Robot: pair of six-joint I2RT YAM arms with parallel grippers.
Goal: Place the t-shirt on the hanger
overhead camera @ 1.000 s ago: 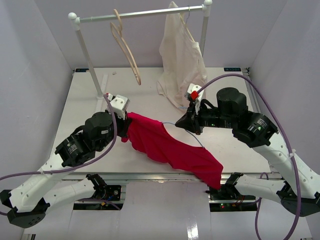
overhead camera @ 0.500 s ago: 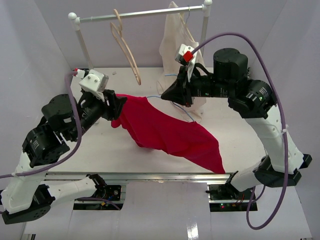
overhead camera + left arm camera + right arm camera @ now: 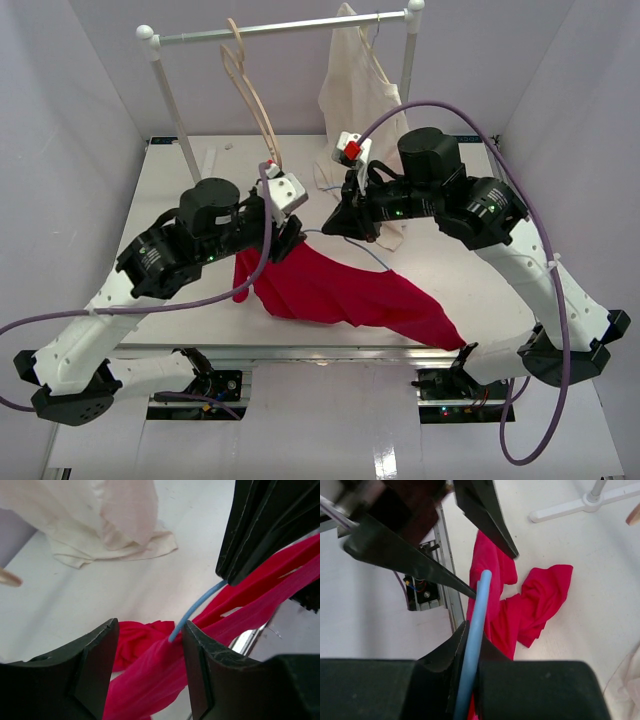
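Threading step in hand: right gripper (image 3: pixel 472 632) clamps the hanger (image 3: pixel 481 592); left gripper (image 3: pixel 149 630) stands released, the t-shirt (image 3: pixel 145 685) draped just below its fingers. Next move probably calls for gripping cloth and drawing it along the wire

The t-shirt (image 3: pixel 330 290) is bright red. The hanger (image 3: pixel 476 625) is light blue. The other shirt (image 3: pixel 360 120) is cream. The table (image 3: pixel 450 265) is white.

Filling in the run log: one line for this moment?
left gripper: open, near hanger | right gripper: shut on hanger | t-shirt: hanging from hanger, partly on table
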